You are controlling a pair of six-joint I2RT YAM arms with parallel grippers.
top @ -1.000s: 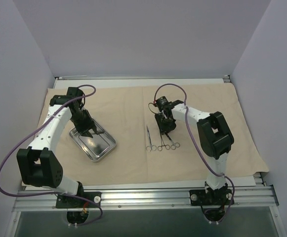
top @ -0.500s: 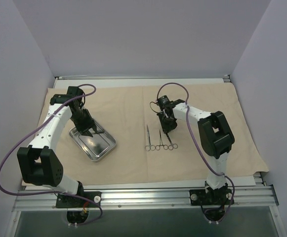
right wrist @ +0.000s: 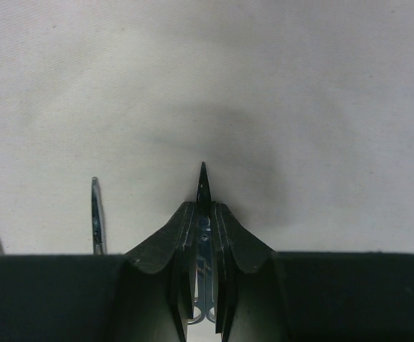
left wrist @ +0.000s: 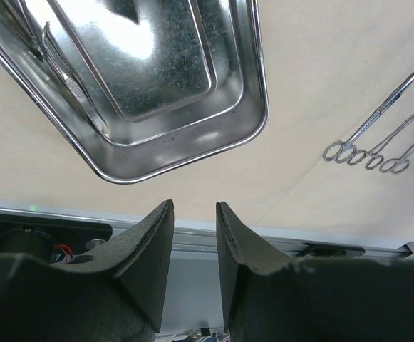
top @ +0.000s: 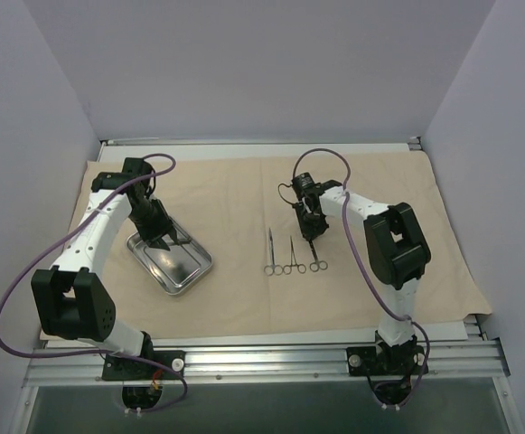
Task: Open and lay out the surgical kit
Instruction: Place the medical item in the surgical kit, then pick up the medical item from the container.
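Steel tray [top: 188, 268] sits on the left part of the beige cloth [top: 235, 194], which is spread flat. A few slim tray instruments [left wrist: 64, 75] lie along one side inside it; count unclear. Three ring-handled instruments [top: 291, 255] lie side by side on the cloth mid-right, rings toward the near edge, well apart from the tray. Left pincer [left wrist: 192, 206] hangs over the tray's far end, fingers spread, nothing between. Right pincer [right wrist: 203, 206] pinches the rightmost instrument [right wrist: 202, 182], its pointed tip poking out past the fingers.
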